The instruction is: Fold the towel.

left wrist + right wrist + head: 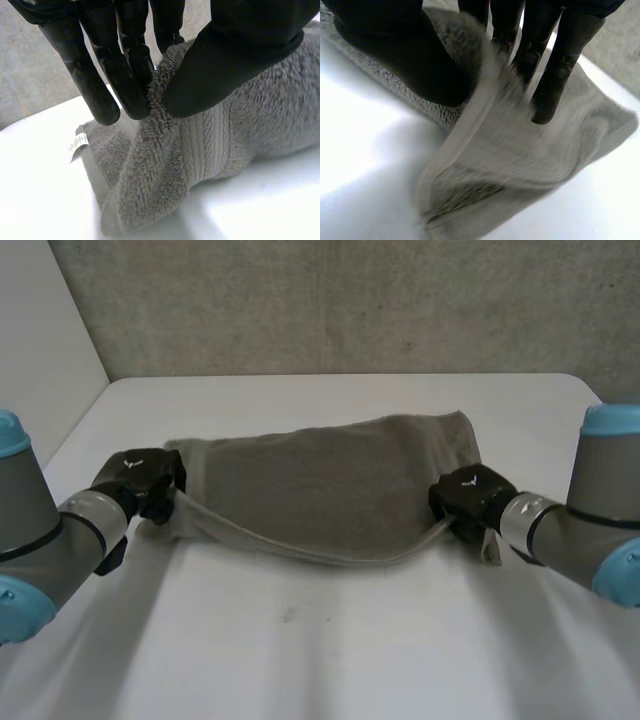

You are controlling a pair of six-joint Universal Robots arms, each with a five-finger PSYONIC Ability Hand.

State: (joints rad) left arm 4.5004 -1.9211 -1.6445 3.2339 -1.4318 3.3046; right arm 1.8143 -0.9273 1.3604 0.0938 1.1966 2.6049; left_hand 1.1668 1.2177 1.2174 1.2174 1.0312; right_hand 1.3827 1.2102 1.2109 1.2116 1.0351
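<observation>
The grey towel [320, 490] on the surface [330, 650] is pinched at both ends, by the left robot hand [146, 480] and the right robot hand [468, 498].

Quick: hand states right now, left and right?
Left hand: shut on the towel, pinching its left end.
Right hand: shut on the towel, pinching its right end.

Towel [210, 145] tag [78, 143] print illegible.

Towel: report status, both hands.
Left hand pinching towel at left near corner. Right hand pinching right near corner. Near edge raised, sagging between; rest lies on table.
</observation>
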